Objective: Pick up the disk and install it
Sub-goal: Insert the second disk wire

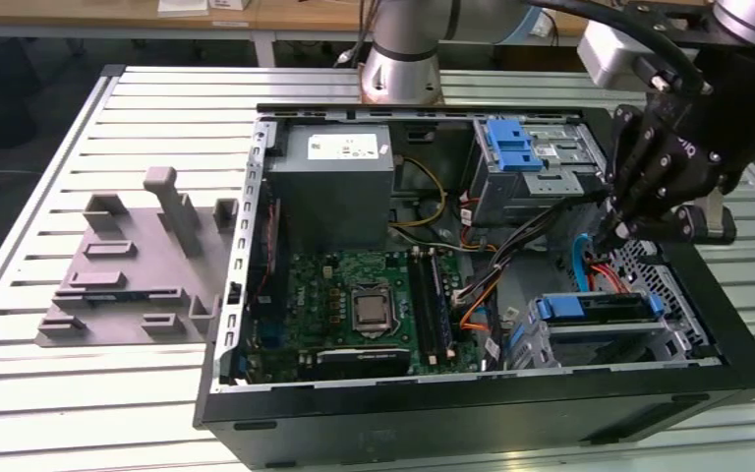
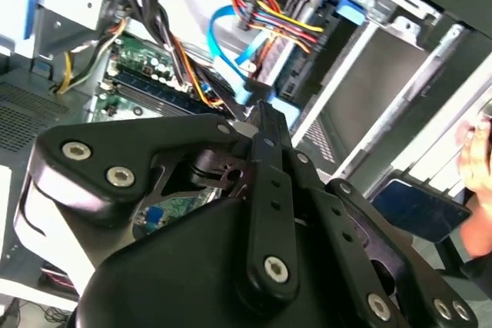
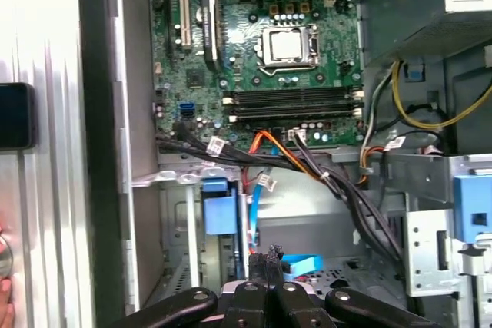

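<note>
We see the claw [image 1: 617, 234] with its fingers drawn together on nothing, poised inside the open computer case [image 1: 470, 413] among the blue and orange cables [image 1: 585, 264]. The disk [image 1: 597, 309] sits just below and ahead of the claw, in its bay [image 1: 613, 339] at the case's front corner, blue carrier facing up. Its long axis runs across the bay, crosswise to the claw's reach.
</note>
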You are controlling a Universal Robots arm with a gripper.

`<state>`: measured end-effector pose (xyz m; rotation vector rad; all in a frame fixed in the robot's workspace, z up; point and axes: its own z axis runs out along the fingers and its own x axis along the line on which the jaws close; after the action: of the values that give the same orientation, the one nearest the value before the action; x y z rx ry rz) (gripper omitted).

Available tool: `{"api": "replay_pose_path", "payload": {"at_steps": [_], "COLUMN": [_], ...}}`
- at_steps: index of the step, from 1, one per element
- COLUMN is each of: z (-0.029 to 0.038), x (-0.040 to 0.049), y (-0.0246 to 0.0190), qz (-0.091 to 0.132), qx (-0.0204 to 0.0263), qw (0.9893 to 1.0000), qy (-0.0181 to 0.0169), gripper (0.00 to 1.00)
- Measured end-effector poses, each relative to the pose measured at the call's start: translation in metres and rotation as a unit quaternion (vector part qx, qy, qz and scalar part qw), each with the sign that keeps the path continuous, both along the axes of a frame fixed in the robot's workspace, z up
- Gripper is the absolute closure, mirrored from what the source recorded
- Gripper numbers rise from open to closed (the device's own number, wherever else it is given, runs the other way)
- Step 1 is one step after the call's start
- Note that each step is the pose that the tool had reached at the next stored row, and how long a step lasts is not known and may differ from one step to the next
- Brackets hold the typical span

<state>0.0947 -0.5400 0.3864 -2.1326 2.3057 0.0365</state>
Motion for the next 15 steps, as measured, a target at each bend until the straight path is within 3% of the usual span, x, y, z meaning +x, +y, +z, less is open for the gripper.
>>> {"api": "replay_pose_path", "payload": {"at_steps": [10, 11, 15], "z": [0.0001, 0.0002, -0.0003], "x": [0.0006, 0.0009, 0.0021], "y": [0.0128, 0.0139, 0.0173], "qz": [0.0, 0.0, 0.0], "qx": [-0.0018, -0.0019, -0.0039], "qw": [1.0, 1.0, 1.0], "qy": [0.0002, 0.0003, 0.0005], "gripper": [0.89, 0.82, 0.81]}}
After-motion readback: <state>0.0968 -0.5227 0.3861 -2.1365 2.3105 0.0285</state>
